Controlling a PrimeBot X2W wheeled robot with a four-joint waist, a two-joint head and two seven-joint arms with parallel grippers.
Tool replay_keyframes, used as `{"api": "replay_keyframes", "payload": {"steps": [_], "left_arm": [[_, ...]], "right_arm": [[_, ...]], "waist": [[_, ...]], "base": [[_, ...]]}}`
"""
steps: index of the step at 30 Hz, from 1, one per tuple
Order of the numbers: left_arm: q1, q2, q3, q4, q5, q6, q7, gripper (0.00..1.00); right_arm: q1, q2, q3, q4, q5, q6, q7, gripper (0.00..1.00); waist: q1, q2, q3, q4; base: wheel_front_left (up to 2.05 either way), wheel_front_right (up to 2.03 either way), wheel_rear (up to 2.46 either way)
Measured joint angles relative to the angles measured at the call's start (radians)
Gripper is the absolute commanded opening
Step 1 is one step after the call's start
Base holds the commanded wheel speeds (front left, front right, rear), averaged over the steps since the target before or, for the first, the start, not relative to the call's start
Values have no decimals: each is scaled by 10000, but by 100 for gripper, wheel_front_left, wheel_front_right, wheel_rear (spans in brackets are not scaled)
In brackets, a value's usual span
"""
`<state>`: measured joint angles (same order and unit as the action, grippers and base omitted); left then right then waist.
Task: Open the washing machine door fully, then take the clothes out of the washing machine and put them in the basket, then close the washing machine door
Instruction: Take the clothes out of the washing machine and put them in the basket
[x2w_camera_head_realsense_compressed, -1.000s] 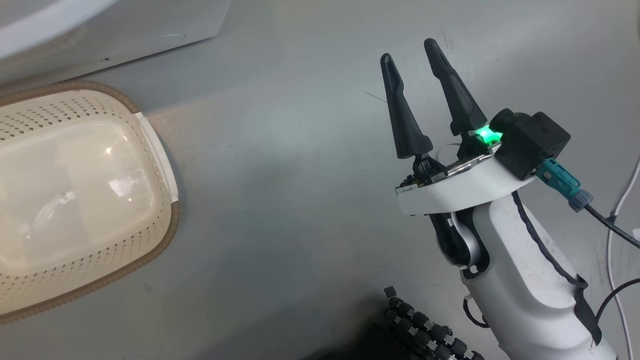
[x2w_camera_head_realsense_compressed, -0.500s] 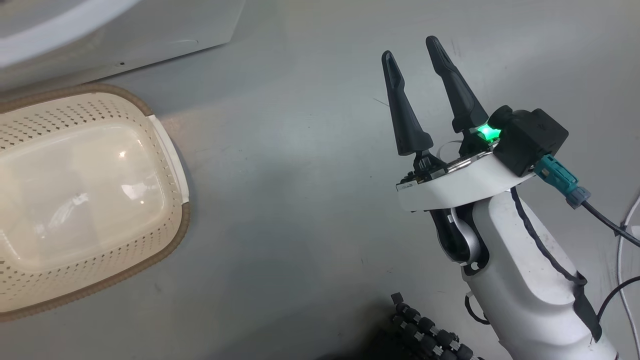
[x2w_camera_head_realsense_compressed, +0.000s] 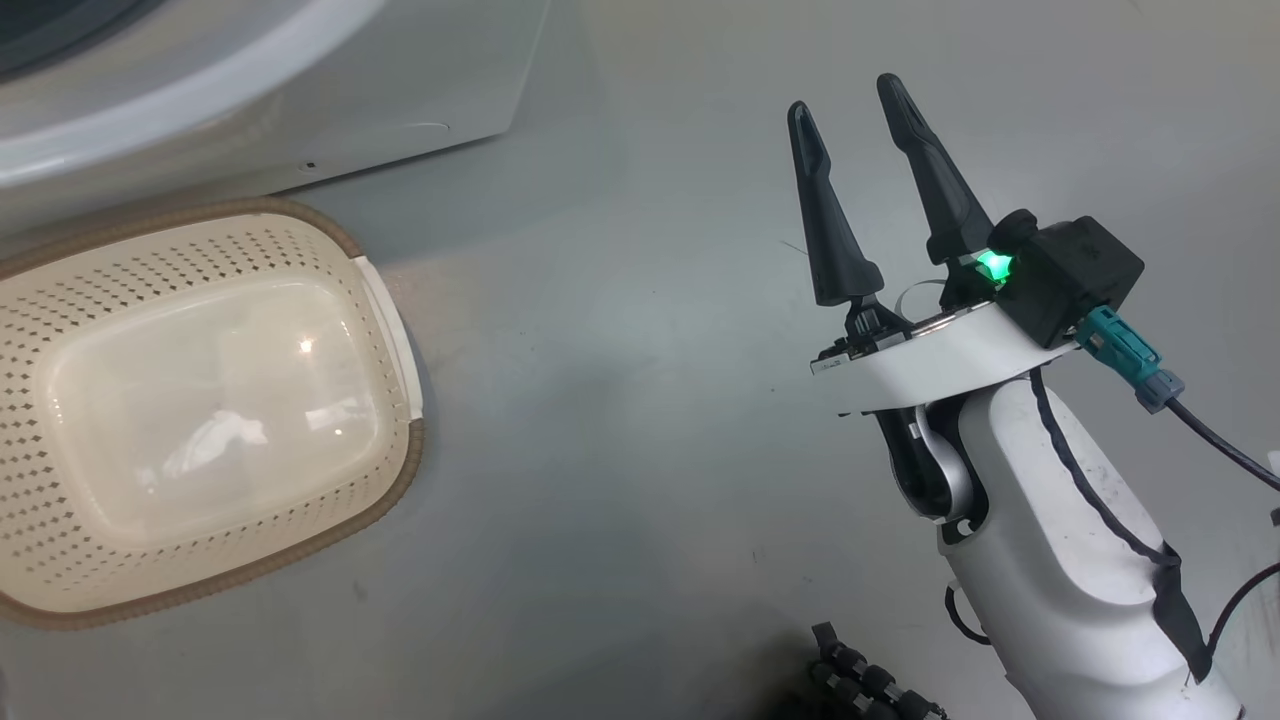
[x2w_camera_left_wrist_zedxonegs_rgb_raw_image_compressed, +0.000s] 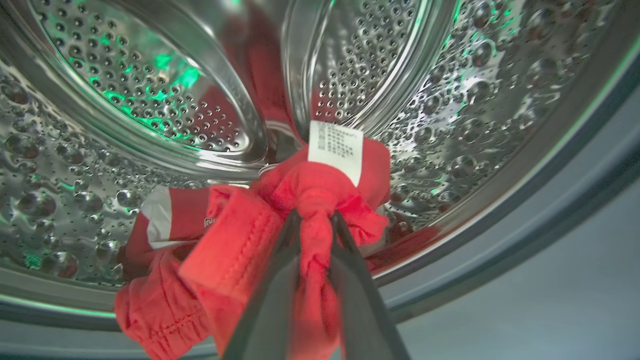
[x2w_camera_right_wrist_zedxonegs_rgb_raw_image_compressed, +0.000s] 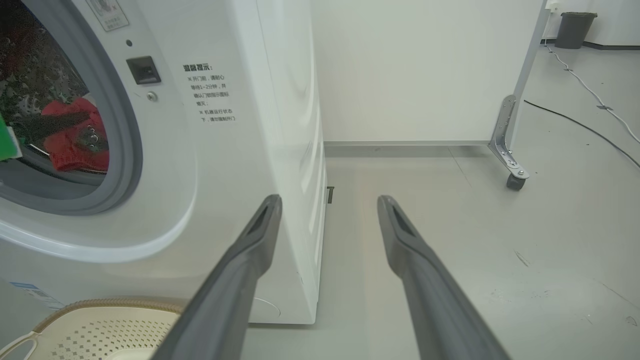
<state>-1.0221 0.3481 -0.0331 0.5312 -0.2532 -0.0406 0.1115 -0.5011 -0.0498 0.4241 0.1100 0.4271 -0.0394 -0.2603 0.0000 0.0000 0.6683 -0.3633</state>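
In the left wrist view my left gripper (x2w_camera_left_wrist_zedxonegs_rgb_raw_image_compressed: 314, 216) is shut on a bunch of the red clothes (x2w_camera_left_wrist_zedxonegs_rgb_raw_image_compressed: 240, 250) at the mouth of the steel drum (x2w_camera_left_wrist_zedxonegs_rgb_raw_image_compressed: 125, 95); a white care label (x2w_camera_left_wrist_zedxonegs_rgb_raw_image_compressed: 336, 149) sticks up from the fabric. The right wrist view shows the white washing machine (x2w_camera_right_wrist_zedxonegs_rgb_raw_image_compressed: 225, 125) with the clothes (x2w_camera_right_wrist_zedxonegs_rgb_raw_image_compressed: 75, 135) visible through its grey-ringed opening. The cream basket (x2w_camera_head_realsense_compressed: 380, 500) sits on the floor in front of the machine (x2w_camera_head_realsense_compressed: 250, 110), with nothing in it. My right gripper (x2w_camera_head_realsense_compressed: 850, 100) hangs open over bare floor, right of the basket. The door is out of view.
Grey floor stretches to the right of the machine. A white partition on a castor (x2w_camera_right_wrist_zedxonegs_rgb_raw_image_compressed: 515, 181) stands behind, with cables (x2w_camera_right_wrist_zedxonegs_rgb_raw_image_compressed: 580, 85) along the floor and a dark bin (x2w_camera_right_wrist_zedxonegs_rgb_raw_image_compressed: 575, 29) in the far corner. My own wheel rollers (x2w_camera_head_realsense_compressed: 870, 685) show at the bottom edge.
The head camera has shifted, so basket and machine sit further right and lower in the view. The right gripper stays open in much the same place.
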Motion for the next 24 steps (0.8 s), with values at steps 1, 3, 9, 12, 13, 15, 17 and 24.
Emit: {"api": "replay_keyframes", "payload": {"steps": [1, 3, 9, 12, 13, 15, 17, 24], "left_arm": [[131, -94, 21, -77, -12, 0, -159, 0], [453, -318, 50, -282, -69, 2, -583, 0], [1643, -704, 121, -782, -180, 23, -1463, 0], [2234, -859, 184, -1080, -196, 107, -1812, 0], [2395, -895, 188, -1200, -196, 140, -1906, 0], [2639, -984, 196, -1471, -194, 180, -2142, 0], [2854, -1074, 199, -1751, -194, 226, -2382, 0], [3680, -1377, 201, -2846, -176, 535, -3058, 0]], "right_arm": [[10, -2, -46, 27, -21, 0, 0, 100], [55, 0, -148, 121, -88, 2, 0, 100], [341, -4, -384, 324, -355, 2, 0, 100], [514, -2, -499, 424, -441, 2, 0, 100], [582, -4, -552, 445, -456, 2, 0, 100], [673, -6, -635, 523, -533, 8, 0, 100], [762, -6, -660, 558, -591, 15, 0, 100], [1155, -6, -821, 748, -692, 77, 0, 100]], "waist": [[0, 0, -66, 50], [0, 0, -209, 154], [0, 0, -722, 464], [0, 0, -1007, 615], [0, 0, -1100, 664], [0, 0, -1286, 767], [0, 0, -1466, 864], [0, 0, -2189, 1214]], "base": [[0, 0, 0], [0, 0, 0], [0, 0, 0], [0, 0, 0], [0, 0, 0], [0, 0, 0], [0, 0, 0], [0, 0, 0]]}}
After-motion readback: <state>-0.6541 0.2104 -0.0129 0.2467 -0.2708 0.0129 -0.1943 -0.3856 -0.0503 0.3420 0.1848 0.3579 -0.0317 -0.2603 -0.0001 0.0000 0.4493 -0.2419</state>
